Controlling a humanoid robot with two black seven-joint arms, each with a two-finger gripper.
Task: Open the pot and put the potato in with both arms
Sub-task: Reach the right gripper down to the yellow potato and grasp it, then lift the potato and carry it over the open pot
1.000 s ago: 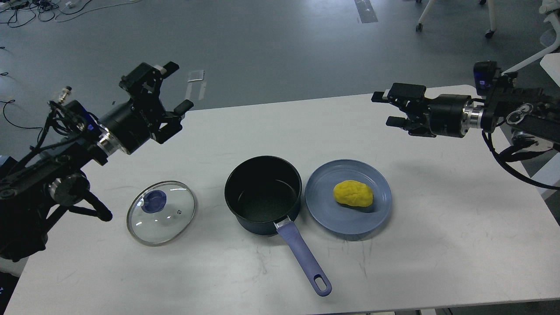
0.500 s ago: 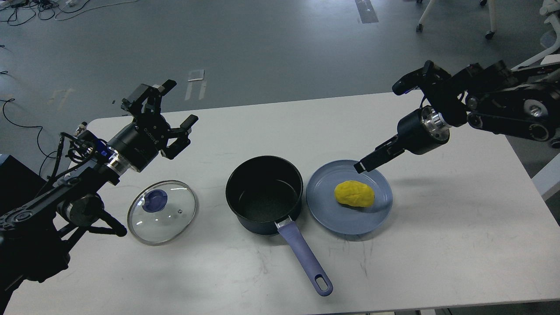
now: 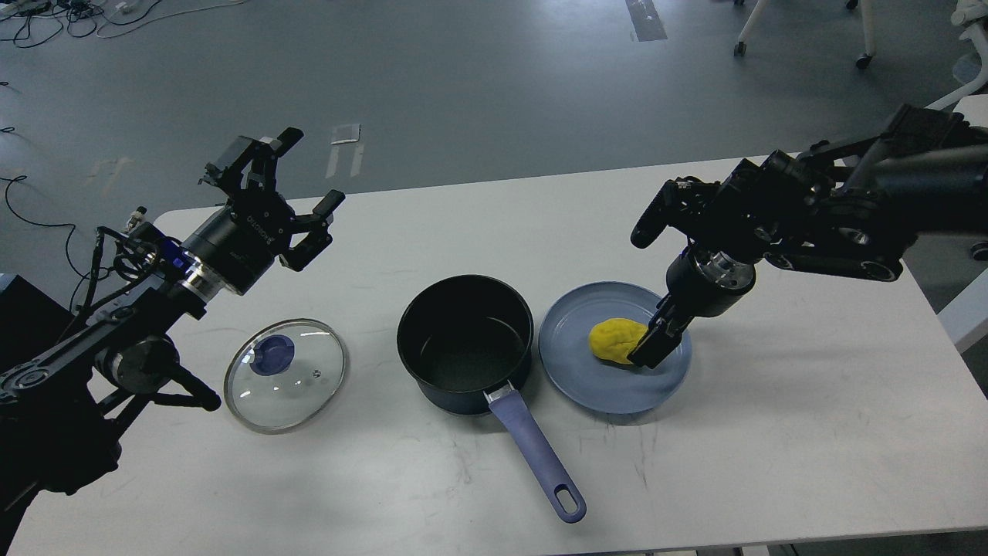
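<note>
The dark pot [image 3: 465, 340] stands open and empty at the table's middle, its purple handle [image 3: 536, 457] pointing toward me. Its glass lid [image 3: 285, 374] with a blue knob lies flat on the table to the left. The yellow potato [image 3: 612, 340] lies on the blue plate [image 3: 587, 374] right of the pot. My right gripper [image 3: 647, 346] points down onto the potato's right end. One dark finger covers that end, and the other finger cannot be made out. My left gripper [image 3: 312, 168] is open and empty, raised above the table behind the lid.
The white table [image 3: 772, 432] ends close to the pan handle at the front. The grey floor behind holds cables [image 3: 46, 15] at the far left and chair legs [image 3: 803, 31] at the far right.
My right arm swung down and left from high over the table's right side, and its gripper now sits on the potato. My left gripper shifted slightly, still open above the lid.
</note>
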